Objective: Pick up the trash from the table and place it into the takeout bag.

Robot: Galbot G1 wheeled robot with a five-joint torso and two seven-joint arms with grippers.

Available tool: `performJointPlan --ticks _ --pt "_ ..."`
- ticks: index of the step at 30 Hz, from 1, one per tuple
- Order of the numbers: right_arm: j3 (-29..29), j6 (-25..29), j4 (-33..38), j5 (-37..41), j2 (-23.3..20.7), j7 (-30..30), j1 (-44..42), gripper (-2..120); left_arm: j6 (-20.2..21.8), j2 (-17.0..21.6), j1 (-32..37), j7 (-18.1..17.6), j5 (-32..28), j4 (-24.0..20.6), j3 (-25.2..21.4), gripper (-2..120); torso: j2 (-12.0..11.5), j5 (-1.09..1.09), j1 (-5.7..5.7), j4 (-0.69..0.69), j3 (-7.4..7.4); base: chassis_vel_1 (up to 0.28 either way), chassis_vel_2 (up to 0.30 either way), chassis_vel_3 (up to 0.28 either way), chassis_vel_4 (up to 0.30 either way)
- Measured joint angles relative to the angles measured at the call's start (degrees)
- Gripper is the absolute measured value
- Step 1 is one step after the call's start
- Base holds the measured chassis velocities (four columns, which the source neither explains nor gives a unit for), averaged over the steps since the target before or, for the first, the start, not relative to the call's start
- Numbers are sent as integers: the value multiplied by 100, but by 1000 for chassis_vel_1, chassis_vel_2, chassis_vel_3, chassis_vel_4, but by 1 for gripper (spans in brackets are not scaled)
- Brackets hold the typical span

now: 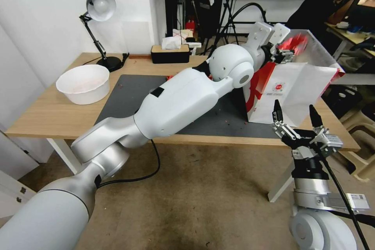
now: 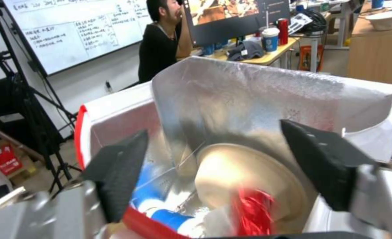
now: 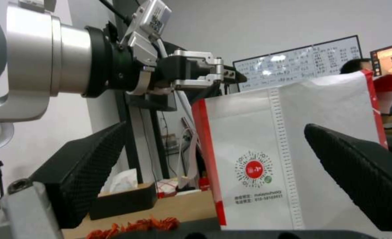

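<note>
Currently, head view: left arm reaches across table (image 1: pixel 54 113) w/ dark grey mat (image 1: pixel 125 97); left gripper (image 1: pixel 284 51) sits above the open mouth of takeout bag (image 1: pixel 297 93), a red blur right at its fingertips, can't tell if gripped or loose. Bag stands on the mat's far right end, red side panel twd the arm, small red logo facing the robot. Right gripper (image 1: pixel 295 115) parked low at the table's front edge, just in front of the bag, fingers pointing up and spread wide, nothing betw. them. White bowl (image 1: pixel 83 83) on bare wood at the left end, well apart from both grippers; desk lamp (image 1: pixel 97 27) and black tissue box (image 1: pixel 170 52) along the back edge. Small red scraps on the mat near the bag's base. Left wrist view: jaws wide apart, nothing clamped; betw. and beyond the two black pads lies the bag's foil-lined inside (image 2: pixel 249 99). Contents: beige round bowl (image 2: pixel 245 176) tilted against the foil wall, blue cup (image 2: pixel 160 205) lying nearer one pad, red shreds (image 2: pixel 253 212) blurred in front of the bowl, betw. the pads but touching neither. Right wrist view: jaws wide apart, empty; the bag's white front w/ red logo (image 3: pixel 254 169) stands beyond the gap, nearer one pad. Left gripper (image 3: pixel 205 71) seen beyond, up at the bag's top corner. Red scraps (image 3: pixel 134 225) on the table below the jaws, beside the tissue box (image 3: pixel 121 199).
</note>
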Motion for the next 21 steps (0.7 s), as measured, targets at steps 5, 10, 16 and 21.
performJointPlan --ticks 5,10,16,21 --pt "10 8 16 8 -13 0 -27 100 -176 -23 78 -29 6 -24 -150 98 0 0 1 -2 0 0 0 0 0" --pt "25 -3 80 18 -56 0 -3 100 -1224 112 233 276 400 -273 -845 100 0 0 0 -4 0 0 0 0 0" --pt "64 -12 91 16 -133 -9 19 100 -2077 984 960 921 1203 -1053 -2082 100 0 -4 1 3 0 0 0 0 0" --pt "69 -9 31 -1 -218 -10 26 100 -2489 1530 2490 861 1627 -2087 -2878 100 -1 -2 0 -1 -1 0 0 0 0"
